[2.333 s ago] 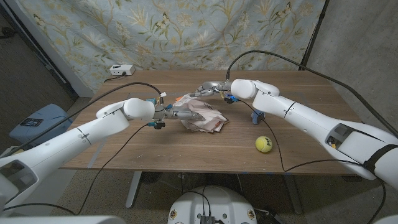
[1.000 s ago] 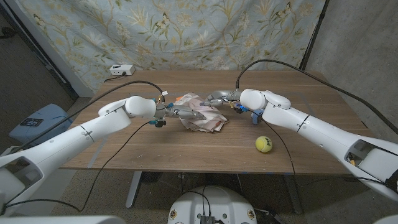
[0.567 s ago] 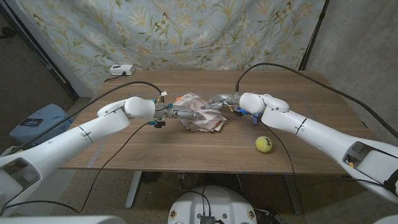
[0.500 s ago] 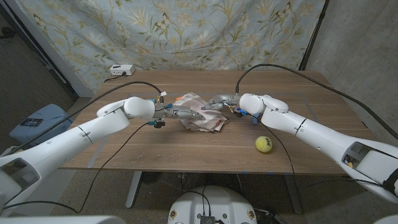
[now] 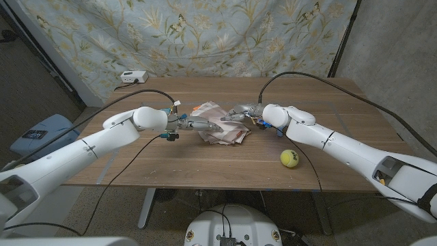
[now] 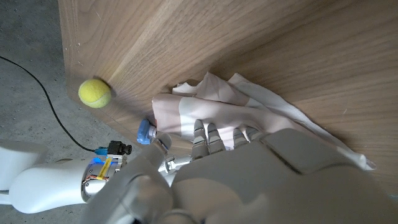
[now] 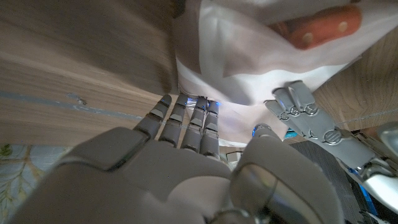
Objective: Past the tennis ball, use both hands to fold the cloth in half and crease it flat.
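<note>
A pale pink-and-white fabric cloth with orange-red patches point(image 5: 222, 126) lies rumpled and bunched, not folded flat, on the wooden table around its middle, toward the far half. A round yellow-green fuzzy tennis ball point(image 5: 289, 158) rests well apart from it, to the right and nearer the table's front edge.

On the wooden worktop point(image 5: 171, 164) a crumpled pale cloth point(image 5: 222, 128) lies near the middle. The left hand point(image 5: 193, 124) reaches onto its left edge, and the right hand point(image 5: 240, 114) onto its far right corner. A yellow tennis ball point(image 5: 289, 158) sits nearer the front edge, well apart from the cloth.
</note>
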Motion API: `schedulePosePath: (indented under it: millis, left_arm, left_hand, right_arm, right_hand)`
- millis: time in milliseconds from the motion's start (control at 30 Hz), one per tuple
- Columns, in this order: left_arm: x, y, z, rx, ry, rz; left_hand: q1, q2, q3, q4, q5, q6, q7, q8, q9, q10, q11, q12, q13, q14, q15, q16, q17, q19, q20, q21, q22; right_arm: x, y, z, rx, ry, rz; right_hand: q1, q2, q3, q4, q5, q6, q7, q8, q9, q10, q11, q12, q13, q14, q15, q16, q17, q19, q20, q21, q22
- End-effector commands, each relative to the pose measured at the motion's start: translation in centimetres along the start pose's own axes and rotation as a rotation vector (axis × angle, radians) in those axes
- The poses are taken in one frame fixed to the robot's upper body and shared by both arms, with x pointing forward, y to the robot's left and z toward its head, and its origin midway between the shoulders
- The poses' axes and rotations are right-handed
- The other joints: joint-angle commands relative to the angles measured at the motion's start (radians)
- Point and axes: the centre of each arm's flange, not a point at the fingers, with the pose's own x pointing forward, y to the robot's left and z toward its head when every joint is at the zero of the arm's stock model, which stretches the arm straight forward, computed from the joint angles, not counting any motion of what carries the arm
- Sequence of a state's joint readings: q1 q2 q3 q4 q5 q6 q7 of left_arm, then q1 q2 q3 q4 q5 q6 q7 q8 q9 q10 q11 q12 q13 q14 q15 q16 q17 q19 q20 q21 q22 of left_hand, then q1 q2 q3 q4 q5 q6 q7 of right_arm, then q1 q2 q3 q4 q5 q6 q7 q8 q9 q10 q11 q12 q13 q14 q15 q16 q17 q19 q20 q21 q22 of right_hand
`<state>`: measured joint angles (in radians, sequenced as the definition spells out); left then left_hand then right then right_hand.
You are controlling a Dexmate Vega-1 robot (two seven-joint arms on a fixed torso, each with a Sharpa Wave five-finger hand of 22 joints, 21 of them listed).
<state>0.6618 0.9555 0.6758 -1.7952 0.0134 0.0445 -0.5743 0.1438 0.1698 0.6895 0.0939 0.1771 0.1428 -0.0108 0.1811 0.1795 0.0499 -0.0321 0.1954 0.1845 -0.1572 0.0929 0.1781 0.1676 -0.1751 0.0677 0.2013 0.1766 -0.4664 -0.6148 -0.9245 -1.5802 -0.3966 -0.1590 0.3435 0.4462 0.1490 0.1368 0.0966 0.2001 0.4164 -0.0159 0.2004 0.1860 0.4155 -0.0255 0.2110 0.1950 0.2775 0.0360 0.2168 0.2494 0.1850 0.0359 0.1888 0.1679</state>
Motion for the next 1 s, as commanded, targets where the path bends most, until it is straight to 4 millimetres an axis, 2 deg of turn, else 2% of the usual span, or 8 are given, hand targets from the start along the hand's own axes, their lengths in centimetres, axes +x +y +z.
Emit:
schedulePosePath:
  millis: [33,567,1000]
  left_arm:
    - [-0.4,0.2,-0.2,0.016,-0.011,0.008]
    - [-1.0,0.5,0.4,0.029,0.005,0.053]
    - [-1.2,0.4,1.1,0.023,0.008,0.098]
  left_hand:
    - [0.008,0.002,-0.002,0.001,0.004,-0.006,-0.001,0.005,0.004,0.001,0.002,0.007,0.003,-0.002,0.004,0.003,0.001,-0.134,0.005,-0.004,0.001]
    - [0.010,0.002,-0.002,0.001,0.004,-0.007,-0.001,0.005,0.004,0.002,0.001,0.007,0.003,-0.001,0.002,0.003,0.001,-0.133,0.004,-0.003,0.001]
    - [0.011,0.003,-0.002,0.002,0.004,-0.007,0.000,0.005,0.004,-0.002,0.006,0.006,0.003,-0.002,0.004,0.003,0.001,-0.133,0.007,-0.003,0.001]
  right_arm:
    - [-0.9,-0.8,0.7,0.015,-0.009,-0.053]
    - [-2.5,-1.9,1.0,0.045,-0.016,-0.114]
    - [-3.6,-1.8,-0.3,0.045,0.045,-0.135]
  right_hand:
    - [-0.005,0.000,0.005,-0.005,0.002,0.010,0.001,0.008,0.002,0.009,0.002,0.001,0.004,0.006,0.002,0.001,0.001,0.010,0.001,0.003,0.002]
    - [0.006,0.001,0.015,-0.018,0.002,0.019,0.003,0.009,0.002,0.019,0.004,0.001,0.004,0.015,-0.001,0.002,-0.007,0.014,0.002,0.004,0.002]
    - [0.022,-0.006,0.024,-0.037,0.002,0.029,0.002,0.011,0.002,0.030,0.003,0.001,0.004,0.020,-0.004,0.002,-0.016,0.018,0.000,0.004,0.002]
